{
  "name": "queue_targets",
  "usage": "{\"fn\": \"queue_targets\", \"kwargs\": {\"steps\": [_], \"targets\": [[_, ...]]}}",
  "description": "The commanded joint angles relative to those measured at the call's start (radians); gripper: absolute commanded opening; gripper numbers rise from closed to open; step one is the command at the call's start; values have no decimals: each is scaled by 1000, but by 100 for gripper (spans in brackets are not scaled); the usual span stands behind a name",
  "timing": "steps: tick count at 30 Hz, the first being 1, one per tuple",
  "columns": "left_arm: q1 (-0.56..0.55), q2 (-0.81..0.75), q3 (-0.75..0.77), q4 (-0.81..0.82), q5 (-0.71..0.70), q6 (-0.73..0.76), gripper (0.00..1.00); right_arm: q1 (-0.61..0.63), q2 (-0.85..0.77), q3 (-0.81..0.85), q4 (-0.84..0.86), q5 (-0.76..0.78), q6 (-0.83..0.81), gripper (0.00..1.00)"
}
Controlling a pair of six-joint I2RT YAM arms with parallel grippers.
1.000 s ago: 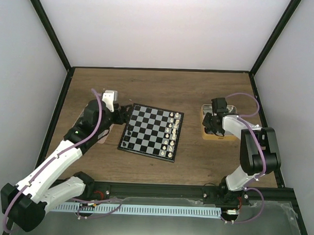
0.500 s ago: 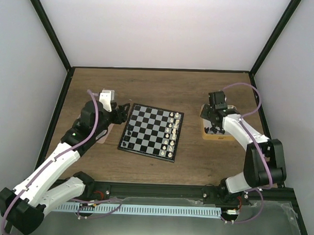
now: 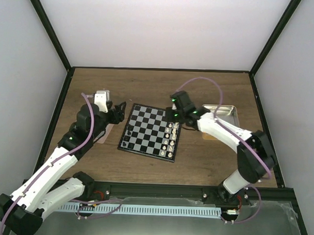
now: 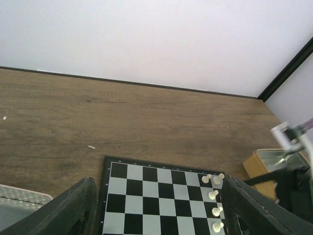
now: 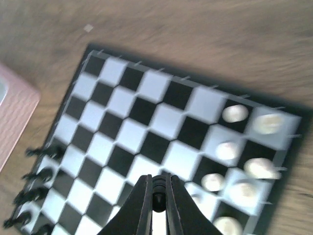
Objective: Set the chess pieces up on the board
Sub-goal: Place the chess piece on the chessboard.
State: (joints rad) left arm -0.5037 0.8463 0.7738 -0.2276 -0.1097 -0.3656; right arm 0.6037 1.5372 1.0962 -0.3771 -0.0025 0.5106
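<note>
Right hand [image 5: 157, 196], fingers pressed together, hovers over the far right corner of the board [image 3: 146, 128]; left hand [image 4: 156, 215] hangs spread beside it. White chessmen [image 3: 172, 134] line the right side; few black chess pieces [image 3: 126, 144] stand near-left, so most remain.

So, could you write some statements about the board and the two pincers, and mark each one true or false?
1. White pieces stand along the right side of the board. True.
2. The left pincer is shut. False: its jaws stand open, with nothing between them.
3. The right pincer hangs over the tray. False: it is above the board, near the far right corner.
4. Black pieces stand at the board's left edge. True.
5. The right pincer is closed, and a small dark piece shows between its tips. True, as far as the blurred wrist view allows.
</note>
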Motion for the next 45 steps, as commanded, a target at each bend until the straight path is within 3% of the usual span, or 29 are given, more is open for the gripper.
{"fn": "queue_targets", "kwargs": {"steps": [1,7,13,19,26,36,45], "targets": [[2,-23,-16,23,-28,-8,72,149,100,90,36,-80,21,2],[4,-38,-21,24,-40,-13,72,306,249,195,15,-85,16,3],[5,-35,-38,39,-49,-31,72,378,346,297,-2,-69,12,3],[9,-31,-33,21,-81,-41,72,394,409,352,-41,-33,12,3],[20,-10,-10,-71,-287,-94,73,404,448,352,-43,-54,11,4],[35,-7,-8,-78,-287,-104,75,421,488,379,-63,-63,-2,8],[40,-9,-10,-76,-273,-102,75,420,472,383,-43,-61,2,25]]}}
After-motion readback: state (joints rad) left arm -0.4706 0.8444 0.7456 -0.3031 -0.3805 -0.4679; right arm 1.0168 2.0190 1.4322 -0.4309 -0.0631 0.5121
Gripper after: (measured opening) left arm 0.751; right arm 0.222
